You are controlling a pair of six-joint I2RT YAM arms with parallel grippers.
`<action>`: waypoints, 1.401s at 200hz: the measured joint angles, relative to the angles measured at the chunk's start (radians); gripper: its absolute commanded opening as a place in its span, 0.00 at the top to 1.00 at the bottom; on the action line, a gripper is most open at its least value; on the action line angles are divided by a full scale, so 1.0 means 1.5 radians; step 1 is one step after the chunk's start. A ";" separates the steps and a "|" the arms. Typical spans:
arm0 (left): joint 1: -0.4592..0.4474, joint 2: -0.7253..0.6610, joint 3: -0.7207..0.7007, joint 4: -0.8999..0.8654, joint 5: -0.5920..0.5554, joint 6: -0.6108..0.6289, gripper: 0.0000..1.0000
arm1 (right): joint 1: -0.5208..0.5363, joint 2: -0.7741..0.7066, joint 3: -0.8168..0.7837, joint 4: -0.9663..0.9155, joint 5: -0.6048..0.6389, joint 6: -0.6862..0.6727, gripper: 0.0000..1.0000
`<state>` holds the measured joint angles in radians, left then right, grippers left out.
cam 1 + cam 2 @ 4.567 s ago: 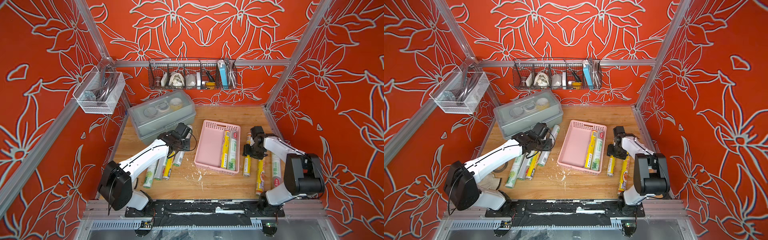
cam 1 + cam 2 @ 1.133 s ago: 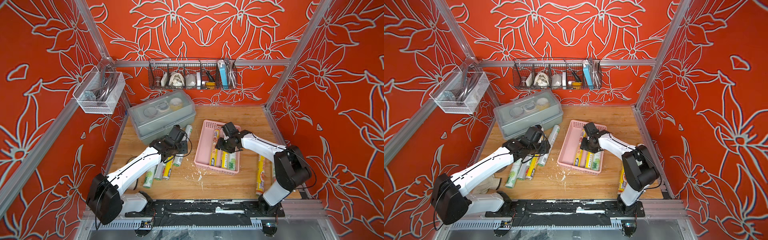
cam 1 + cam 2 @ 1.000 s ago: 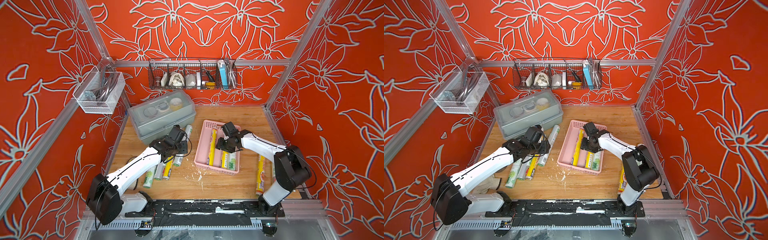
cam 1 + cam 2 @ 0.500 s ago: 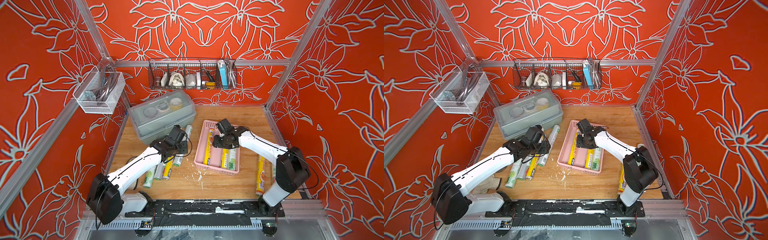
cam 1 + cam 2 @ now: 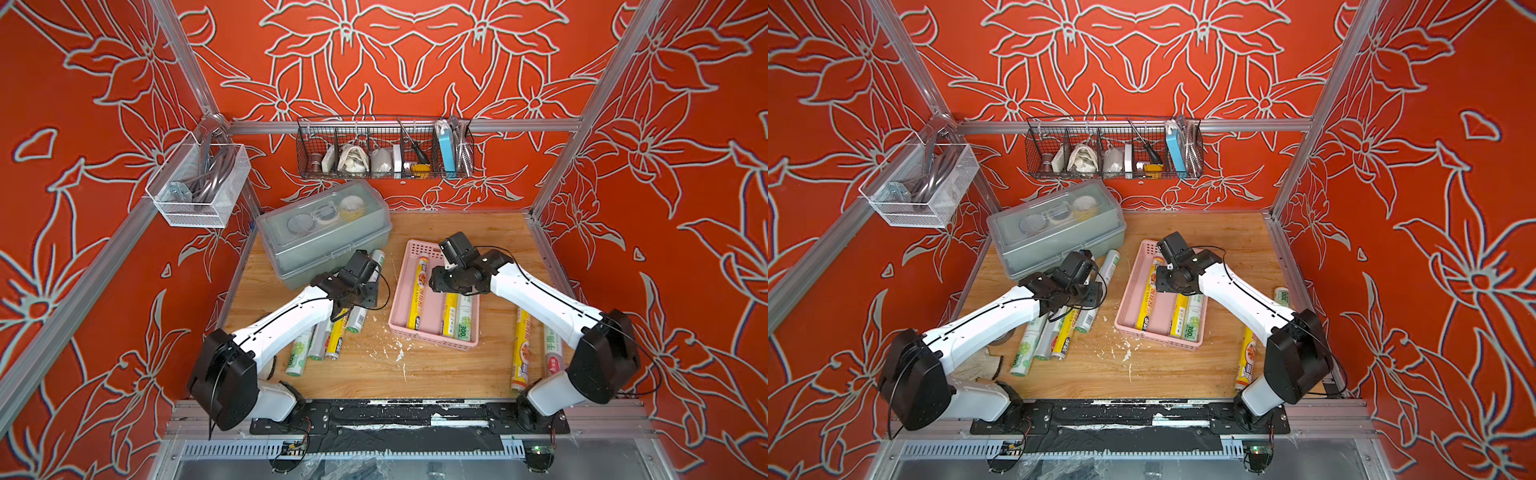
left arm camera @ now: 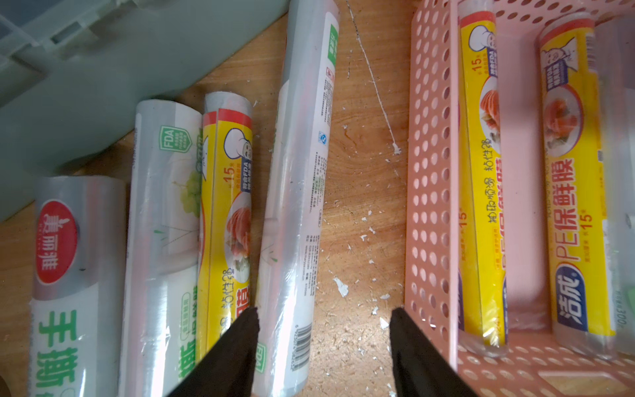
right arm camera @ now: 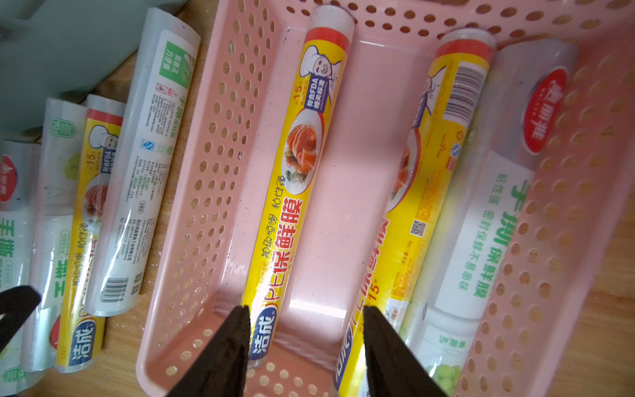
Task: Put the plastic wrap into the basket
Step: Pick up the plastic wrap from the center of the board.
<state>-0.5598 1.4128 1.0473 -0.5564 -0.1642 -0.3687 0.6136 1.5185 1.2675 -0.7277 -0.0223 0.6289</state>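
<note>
We judge that the next pick belongs to the left arm. The left gripper (image 6: 323, 311) hangs with its jaws apart and empty, above the table between the basket (image 5: 434, 311) and a row of four rolls. The nearest one, the barcode roll (image 6: 295, 192), is not centred in the gap. It lies along the finger on the side away from the basket, and the other half of the gap is over bare wood. Its long axis runs parallel to the basket's long wall and the jaws stand across this axis. So we think a small shift away from the basket and a descent are enough. Next in the row lie a table yellow roll (image 6: 226, 213), a green-badge roll (image 6: 161, 223) and a red-badge roll (image 6: 75, 275).

The right gripper (image 7: 305, 307) is over the basket, jaws apart, and holds nothing. The first basket roll (image 7: 285, 192), a yellow one, lies free on the floor below it.

The basket holds three rolls, all lengthwise. After the first comes bare floor, then the second basket roll (image 7: 422, 178), which touches the white basket roll (image 7: 498, 213).

On the right arm's side of the table lie a far yellow roll (image 5: 521, 349) and a far white roll (image 5: 550, 353). In a top view a hidden roll end (image 5: 1282, 295) seems to show behind that arm, but we are not sure.
</note>
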 measured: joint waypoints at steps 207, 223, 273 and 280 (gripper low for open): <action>0.037 0.246 0.079 0.022 0.006 0.034 0.38 | -0.005 -0.102 -0.002 -0.054 0.049 -0.084 0.42; 0.037 0.262 0.093 0.030 0.007 0.034 0.38 | -0.005 -0.102 -0.003 -0.054 0.049 -0.084 0.43; 0.037 0.313 0.138 0.041 0.008 0.034 0.38 | -0.006 -0.102 -0.008 -0.055 0.049 -0.089 0.43; 0.037 0.317 0.140 0.041 0.008 0.034 0.38 | -0.007 -0.102 -0.009 -0.055 0.049 -0.089 0.43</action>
<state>-0.5049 1.8885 1.2579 -0.4942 -0.1524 -0.3180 0.6025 1.3659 1.2537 -0.8108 0.0517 0.4950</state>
